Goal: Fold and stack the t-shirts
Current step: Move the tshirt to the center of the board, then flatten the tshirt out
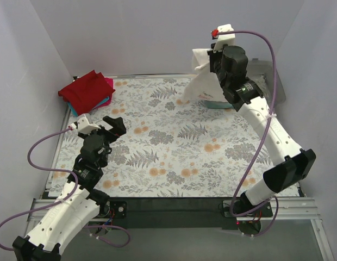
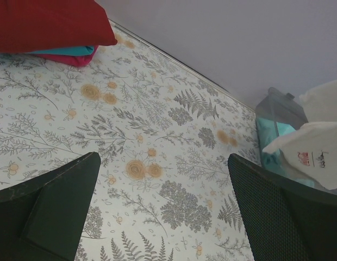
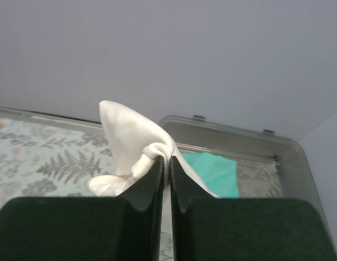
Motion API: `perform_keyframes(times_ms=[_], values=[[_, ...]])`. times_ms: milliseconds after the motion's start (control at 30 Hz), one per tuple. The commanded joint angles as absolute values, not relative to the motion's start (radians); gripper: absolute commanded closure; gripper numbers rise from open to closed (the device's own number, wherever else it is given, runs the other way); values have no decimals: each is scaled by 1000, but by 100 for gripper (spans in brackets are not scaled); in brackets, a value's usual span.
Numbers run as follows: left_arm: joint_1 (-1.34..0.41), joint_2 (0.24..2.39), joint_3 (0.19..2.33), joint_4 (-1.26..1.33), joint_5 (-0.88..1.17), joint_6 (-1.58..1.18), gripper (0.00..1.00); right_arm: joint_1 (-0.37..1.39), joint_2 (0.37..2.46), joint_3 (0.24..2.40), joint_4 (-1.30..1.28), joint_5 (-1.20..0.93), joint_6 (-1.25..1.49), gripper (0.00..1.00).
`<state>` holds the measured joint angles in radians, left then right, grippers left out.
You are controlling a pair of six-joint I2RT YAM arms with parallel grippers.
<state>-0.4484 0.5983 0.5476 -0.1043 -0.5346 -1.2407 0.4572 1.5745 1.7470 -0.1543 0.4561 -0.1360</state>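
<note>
My right gripper (image 1: 211, 56) is raised high at the back right. It is shut on a bunched fold of the white t-shirt (image 1: 200, 81), which hangs down from it. In the right wrist view the jaws (image 3: 166, 160) pinch the white cloth (image 3: 130, 138). The left wrist view shows the hanging shirt (image 2: 315, 147) with a small red print. A folded stack sits at the back left corner, with a red tee (image 1: 84, 89) on top and pink and teal ones (image 2: 65, 50) under it. My left gripper (image 1: 111, 129) is open and empty above the mat at the left (image 2: 163, 160).
A clear plastic bin (image 1: 266, 76) stands at the back right with a teal shirt (image 3: 212, 171) inside, below the hanging white shirt. A floral mat (image 1: 174, 152) covers the table. White walls enclose the back and sides.
</note>
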Motion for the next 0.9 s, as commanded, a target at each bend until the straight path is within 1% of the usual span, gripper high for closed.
perform_keyframes(times_ms=[0,200,300,333,400,433,467,500,533,567,600,633,700,800,867], values=[[-453,588,532,-109,-535,-1250,2,521,1474,1700,-58,362,-158,99],[-453,588,535,-109,-534,-1250,2,614,1361,1606,-63,131,-80,99],[-453,586,535,-110,-551,-1246,2,644,1281,1485,-31,55,-28,99],[-453,584,535,-109,-551,-1246,2,650,1258,1406,-12,26,-8,99],[-453,581,534,-109,-546,-1247,2,653,1195,1323,-9,29,27,99],[-453,583,534,-109,-540,-1247,2,653,1146,1280,-9,75,60,96],[-453,587,534,-104,-531,-1244,2,653,1120,1164,-11,112,78,87],[-453,594,531,-97,-505,-1238,2,653,1094,1110,-9,151,92,68],[-453,601,528,-89,-499,-1238,2,653,1069,1047,-9,255,119,60],[-453,627,528,-77,-491,-1241,2,652,1027,947,-26,317,130,55],[-453,644,528,-72,-482,-1243,3,653,1008,896,-35,371,138,49],[-453,666,529,-65,-456,-1238,5,653,993,861,-46,452,141,47],[-454,748,543,-52,-413,-1242,10,653,956,786,-84,486,155,44],[-472,839,542,-22,-361,-1262,12,657,922,723,-77,407,160,44],[-498,877,532,-6,-368,-1272,12,673,926,700,-29,296,150,44]])
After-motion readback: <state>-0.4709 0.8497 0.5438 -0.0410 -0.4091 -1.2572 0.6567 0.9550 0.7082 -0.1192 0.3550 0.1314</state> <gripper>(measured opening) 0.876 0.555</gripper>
